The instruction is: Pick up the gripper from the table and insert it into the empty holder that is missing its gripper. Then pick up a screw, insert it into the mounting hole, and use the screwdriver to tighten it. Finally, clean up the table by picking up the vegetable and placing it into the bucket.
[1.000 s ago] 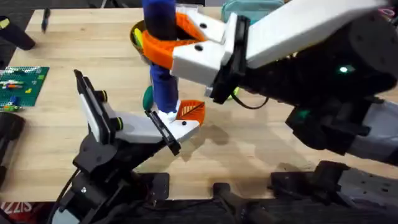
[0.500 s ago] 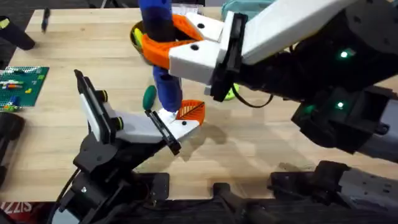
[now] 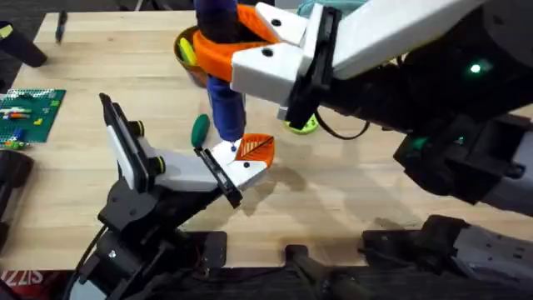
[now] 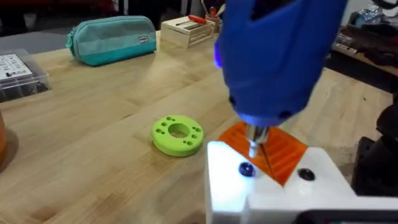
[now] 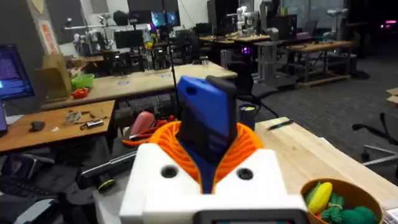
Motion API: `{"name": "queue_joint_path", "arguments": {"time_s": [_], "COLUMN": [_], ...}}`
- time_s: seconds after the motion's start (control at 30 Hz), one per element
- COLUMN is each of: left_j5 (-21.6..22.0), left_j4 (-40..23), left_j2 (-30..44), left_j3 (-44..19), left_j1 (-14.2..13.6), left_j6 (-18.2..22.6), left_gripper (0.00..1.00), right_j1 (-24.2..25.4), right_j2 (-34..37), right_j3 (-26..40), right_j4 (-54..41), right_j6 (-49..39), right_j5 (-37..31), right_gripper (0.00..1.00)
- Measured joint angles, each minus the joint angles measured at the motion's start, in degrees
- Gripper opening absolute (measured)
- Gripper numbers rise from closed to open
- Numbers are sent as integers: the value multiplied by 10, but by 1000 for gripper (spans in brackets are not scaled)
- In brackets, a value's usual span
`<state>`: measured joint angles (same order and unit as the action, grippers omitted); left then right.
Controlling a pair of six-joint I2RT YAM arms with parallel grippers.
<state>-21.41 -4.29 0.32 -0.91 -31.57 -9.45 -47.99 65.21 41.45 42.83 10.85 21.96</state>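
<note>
Screwdriver (image 3: 223,79) stands almost upright, its long axis running from the right gripper (image 3: 229,52) down to the holder (image 3: 241,169), leaning slightly. Its royal-blue body narrows to a paler lower end, and in the left wrist view a thin metal bit (image 4: 255,142) reaches down to the white holder top, just beside a dark screw hole (image 4: 246,169). The right gripper's orange jaws are closed around the blue handle, which the right wrist view shows clamped between them. The small orange gripper finger (image 3: 256,148), wedge-shaped and ribbed, sits at the holder's far end, touching it, pointing away from the black stand (image 3: 137,212). A green vegetable (image 3: 200,129) lies on the worktop (image 3: 350,200) just left of the screwdriver. A lime-green disc (image 4: 177,135) lies near the holder, with bare wood around it. A bucket (image 3: 187,52) with vegetables sits behind the right gripper. I cannot tell how the left gripper's fingers stand.
</note>
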Motion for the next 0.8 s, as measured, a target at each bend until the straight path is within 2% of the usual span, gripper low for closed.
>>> {"name": "queue_joint_path", "arguments": {"time_s": [0.8], "left_j5": [0], "left_j4": [0], "left_j2": [0], "left_j3": [0], "left_j1": [0], "left_j6": [0], "left_gripper": [12], "right_j1": [0], "right_j2": [15], "right_j3": [0], "right_j4": [-1], "right_j6": [-2], "right_j5": [25], "right_gripper": [63]}}
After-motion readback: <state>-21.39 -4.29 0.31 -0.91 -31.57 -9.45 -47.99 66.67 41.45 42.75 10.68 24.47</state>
